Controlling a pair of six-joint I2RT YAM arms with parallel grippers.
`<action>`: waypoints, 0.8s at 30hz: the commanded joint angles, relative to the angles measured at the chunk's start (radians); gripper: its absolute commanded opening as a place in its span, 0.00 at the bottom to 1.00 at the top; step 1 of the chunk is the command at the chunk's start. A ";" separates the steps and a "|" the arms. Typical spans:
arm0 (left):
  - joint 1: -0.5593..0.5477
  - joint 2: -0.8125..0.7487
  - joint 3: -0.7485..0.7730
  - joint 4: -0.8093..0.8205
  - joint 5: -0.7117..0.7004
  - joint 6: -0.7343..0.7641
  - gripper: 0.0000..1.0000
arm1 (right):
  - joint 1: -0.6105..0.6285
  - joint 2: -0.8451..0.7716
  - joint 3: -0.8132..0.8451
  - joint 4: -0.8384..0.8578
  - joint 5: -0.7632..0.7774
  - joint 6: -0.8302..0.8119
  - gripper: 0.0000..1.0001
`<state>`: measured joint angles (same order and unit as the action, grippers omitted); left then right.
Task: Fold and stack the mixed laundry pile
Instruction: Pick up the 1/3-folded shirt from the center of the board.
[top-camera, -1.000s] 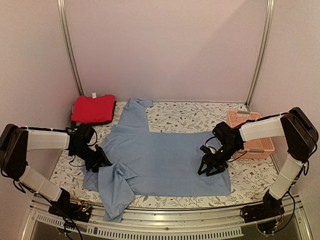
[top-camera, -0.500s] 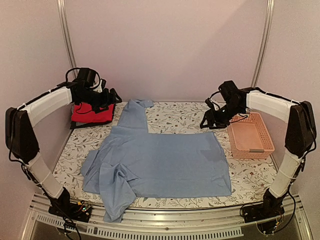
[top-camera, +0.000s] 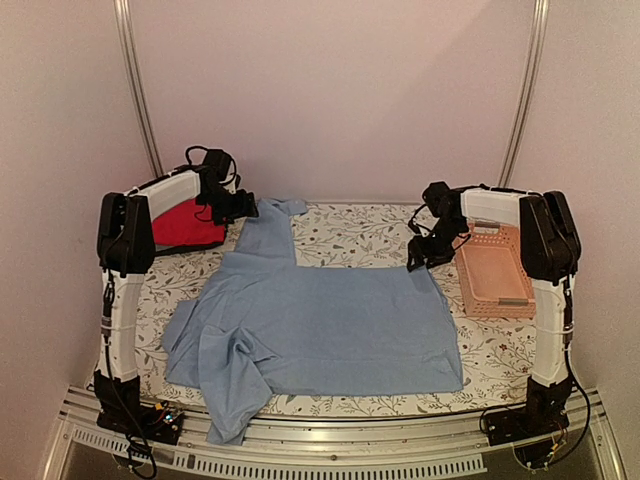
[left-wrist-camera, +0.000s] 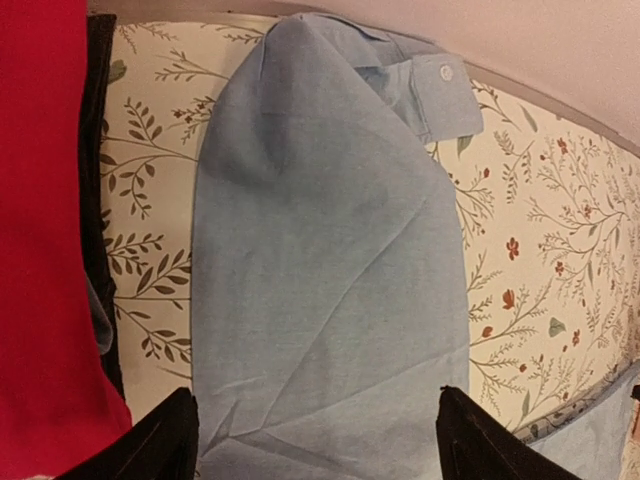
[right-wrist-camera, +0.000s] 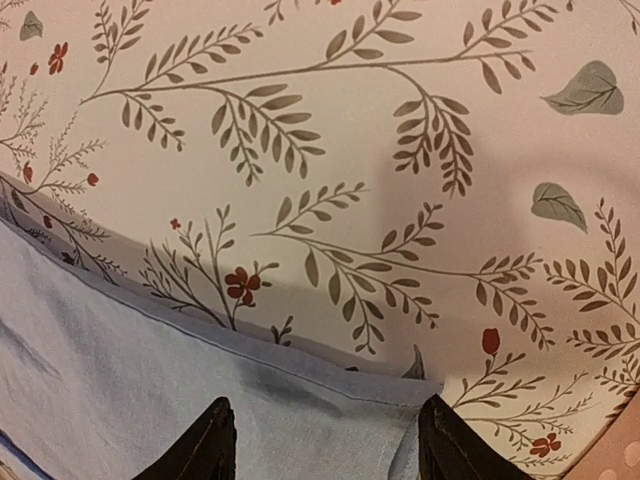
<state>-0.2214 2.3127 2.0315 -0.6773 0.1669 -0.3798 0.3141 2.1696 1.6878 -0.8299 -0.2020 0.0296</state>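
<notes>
While both sets of jaws stand parted and grasp nothing, the job looks abt half done. Left gripper (left-wrist-camera: 320, 440): fingers spread wide, w/ the far sleeve (left-wrist-camera: 320, 250) of the blue shirt (top-camera: 330, 330) lying flat between and under them, and its cuff (left-wrist-camera: 440, 90) out ahead of the tips. Just left of those jaws sits the red garment (top-camera: 185, 222), a neat rectangle, so prob. folded and placed. Right gripper (right-wrist-camera: 325, 440): fingers apart over the shirt's hem corner (right-wrist-camera: 420, 385), w/ bare tablecloth (right-wrist-camera: 350, 150) beyond the tips and the pink basket (top-camera: 495, 275) just to their right. Back from both, toward the arm bases, the blue shirt lies spread open, body flat, near sleeve bunched. So at least 2 items look done, the red on a black one. Left: sleeves in, body folded, then stack w/ the red.
</notes>
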 joint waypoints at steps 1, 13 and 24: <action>0.004 0.127 0.158 -0.100 -0.090 0.049 0.81 | -0.011 0.059 0.084 -0.028 0.065 -0.085 0.62; -0.020 0.334 0.312 -0.200 -0.209 0.074 0.72 | -0.011 0.149 0.143 -0.058 0.049 -0.112 0.63; -0.044 0.382 0.320 -0.159 -0.092 0.082 0.09 | -0.012 0.173 0.144 -0.054 -0.042 -0.143 0.33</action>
<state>-0.2539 2.6408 2.3558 -0.8162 0.0017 -0.2924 0.3054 2.2963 1.8271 -0.8669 -0.1970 -0.0952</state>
